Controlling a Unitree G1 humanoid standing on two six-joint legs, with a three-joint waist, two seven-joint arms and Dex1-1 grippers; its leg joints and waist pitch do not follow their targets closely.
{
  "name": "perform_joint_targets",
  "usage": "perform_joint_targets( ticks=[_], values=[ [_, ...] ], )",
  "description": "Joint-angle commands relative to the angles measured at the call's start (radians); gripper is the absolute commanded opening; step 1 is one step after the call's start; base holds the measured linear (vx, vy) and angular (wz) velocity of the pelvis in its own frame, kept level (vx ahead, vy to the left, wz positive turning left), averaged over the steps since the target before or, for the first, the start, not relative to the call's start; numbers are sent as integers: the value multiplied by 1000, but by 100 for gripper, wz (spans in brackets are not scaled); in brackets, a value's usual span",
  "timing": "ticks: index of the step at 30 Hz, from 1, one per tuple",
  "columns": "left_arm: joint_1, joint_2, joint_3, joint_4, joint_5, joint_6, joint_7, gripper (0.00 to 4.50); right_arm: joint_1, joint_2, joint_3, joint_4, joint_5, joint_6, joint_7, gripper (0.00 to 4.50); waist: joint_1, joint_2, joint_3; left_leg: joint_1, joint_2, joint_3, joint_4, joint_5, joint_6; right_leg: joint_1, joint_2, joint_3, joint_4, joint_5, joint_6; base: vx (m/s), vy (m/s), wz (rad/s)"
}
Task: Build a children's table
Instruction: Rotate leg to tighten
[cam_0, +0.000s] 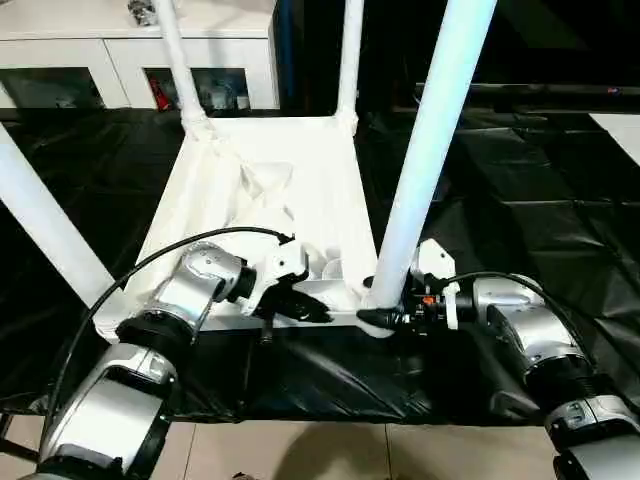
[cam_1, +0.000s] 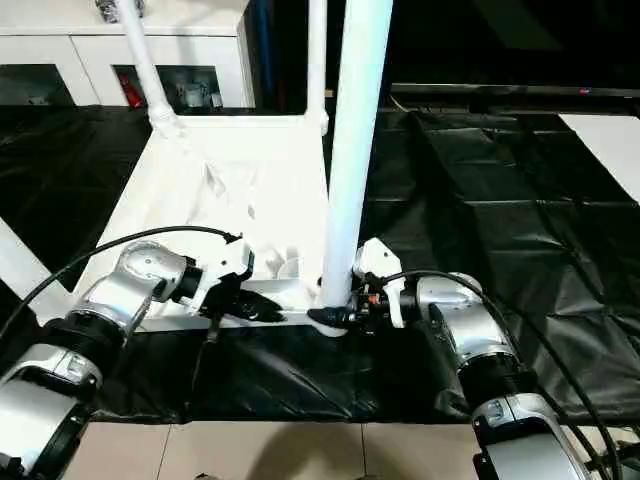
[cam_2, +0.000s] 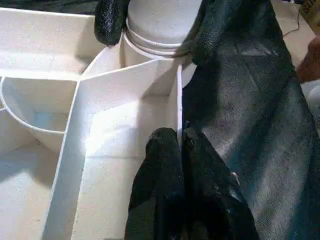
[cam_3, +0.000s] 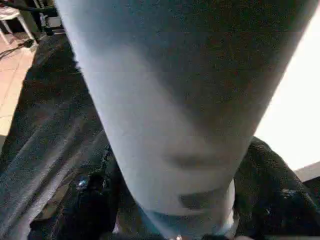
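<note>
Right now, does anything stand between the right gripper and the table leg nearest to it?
Nothing visible does. The right gripper has its jaws around the base of the near leg, at the tabletop's corner socket.

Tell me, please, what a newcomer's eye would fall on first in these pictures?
Most striking is the white tabletop, lying upside down on black sheeting with white legs rising from its corner sockets. The right gripper clasps the base of the nearest leg at the near right corner. The left gripper pinches the tabletop's near rim beside it.
</note>
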Motion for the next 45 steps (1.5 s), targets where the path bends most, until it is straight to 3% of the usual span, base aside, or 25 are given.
perform_joint_targets(
  ticks=[1,5,8,11,13,15,17,18,20,21,22,26,29,32,34,35,37,39,41,43,45],
  values=[
    [-16,-10,-33,17,14,-5,-28,0,-2,16,41,-17,3,18,47,265,-1,-8,-62,13,20,-1,-59,-237,86,49,-24,25,-52,-161,-267,0,0,0],
    [-15,-13,-29,17,9,6,-24,0,10,27,28,-26,9,39,18,264,-1,-8,-62,13,21,-2,-60,-247,76,49,-25,26,-53,-179,-262,0,0,0],
    [-7,-29,-16,4,10,43,44,0,28,56,-5,-24,1,58,-103,264,-1,-4,-59,14,22,-2,-63,-246,69,48,-24,27,-53,-175,-259,0,0,0],
    [-3,-78,4,-11,22,107,191,0,29,115,-57,21,-33,73,-350,264,-13,-5,-52,18,18,-6,-70,-329,25,42,-26,26,-66,-316,-225,0,0,0],
    [1,-108,11,-23,25,134,254,0,29,144,-76,39,-45,91,-455,263,-20,-4,-50,23,15,-12,-72,-371,2,36,-27,26,-80,-420,-181,0,0,0],
    [7,-146,16,-39,27,161,312,0,30,184,-93,56,-52,89,-555,263,-28,-5,-50,22,12,-13,-73,-391,1,33,-24,25,-86,-438,-168,0,0,0],
    [10,-209,25,-59,30,195,410,0,13,244,-117,97,-71,99,-729,263,-41,5,-48,21,12,-17,-75,-410,-9,31,-23,24,-86,-448,-161,0,0,0],
    [10,-228,29,-66,33,205,447,0,4,262,-124,109,-77,90,-780,263,-51,0,-49,18,9,-19,-75,-423,-13,31,-21,20,-88,-460,-153,0,0,0],
    [11,-238,25,-73,39,206,467,0,-3,279,-135,113,-81,94,-832,263,-58,1,-50,21,6,-18,-72,-446,-5,27,-20,17,-95,-477,-145,0,0,0],
    [16,-247,23,-85,40,205,484,0,-9,296,-136,105,-93,83,-871,263,-65,0,-51,17,6,-19,-72,-446,3,29,-20,18,-95,-466,-145,0,0,0],
    [18,-250,23,-89,39,206,487,0,-10,298,-131,102,-103,78,-882,297,-67,1,-52,14,6,-19,-73,-442,7,29,-19,17,-94,-456,-143,0,0,0],
    [30,-242,20,-95,43,202,490,0,-13,292,-118,91,-144,58,-932,335,-67,2,-54,13,6,-16,-72,-427,15,30,-17,19,-90,-398,-160,0,0,0],
    [37,-226,19,-95,52,201,495,0,-14,275,-118,88,-155,45,-935,366,-63,3,-55,11,10,-15,-72,-402,21,33,-19,22,-83,-342,-180,0,0,0],
    [53,-194,22,-100,54,173,493,0,5,220,-121,59,-135,7,-859,379,-59,-11,-58,6,10,-11,-68,-362,44,39,-21,23,-77,-296,-194,0,0,0],
    [60,-188,22,-106,53,161,493,0,18,201,-114,38,-129,0,-819,379,-56,-9,-59,6,10,-9,-65,-333,57,40,-20,24,-75,-264,-199,0,0,0],
    [66,-181,23,-112,52,148,495,0,34,183,-114,12,-118,-3,-779,379,-56,-18,-59,4,10,-7,-64,-328,65,41,-19,24,-75,-259,-200,0,0,0],
    [86,-166,38,-134,44,124,512,0,87,113,-128,-84,-64,-1,-640,379,-44,-18,-60,7,15,-6,-60,-300,91,43,-22,27,-72,-236,-201,0,0,0],
    [97,-163,53,-147,36,118,528,0,111,82,-133,-127,-40,1,-583,379,-39,-22,-61,-1,14,-5,-57,-243,113,49,-22,26,-65,-189,-209,0,0,0],
    [118,-161,77,-179,12,100,533,0,143,38,-147,-186,2,13,-505,379,-37,-27,-62,-2,14,-5,-56,-234,124,52,-23,26,-65,-185,-209,0,0,0],
    [142,-153,89,-221,0,96,535,0,165,-1,-156,-221,21,15,-460,379,-38,-26,-59,-4,14,-6,-57,-234,129,51,-23,24,-66,-215,-205,0,0,0],
    [179,-148,115,-300,-30,125,548,0,188,-55,-164,-256,48,9,-402,379,-45,-32,-59,-6,15,-6,-56,-248,125,50,-23,22,-71,-273,-195,0,0,0]
  ],
)
